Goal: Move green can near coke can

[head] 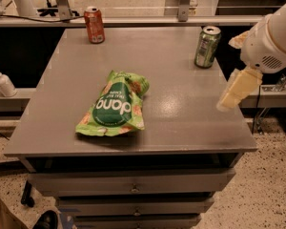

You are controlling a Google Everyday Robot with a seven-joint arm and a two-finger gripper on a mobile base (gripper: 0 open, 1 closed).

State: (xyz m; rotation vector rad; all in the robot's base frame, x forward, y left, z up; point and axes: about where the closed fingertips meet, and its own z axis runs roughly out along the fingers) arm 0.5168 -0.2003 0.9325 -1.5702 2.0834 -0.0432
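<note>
The green can [207, 46] stands upright near the back right corner of the grey table [181, 109]. The coke can [94, 25] stands upright at the back left, far from the green can. My gripper [227, 73] hangs on the white arm over the table's right edge, to the right of the green can and a little nearer the front. Its cream fingers [236, 90] are spread apart and hold nothing. It does not touch the can.
A flat green "dang" snack bag [115, 105] lies in the middle of the table. A white pump bottle [2, 81] stands on a ledge to the left. A rail runs behind the table. Drawers sit under the tabletop.
</note>
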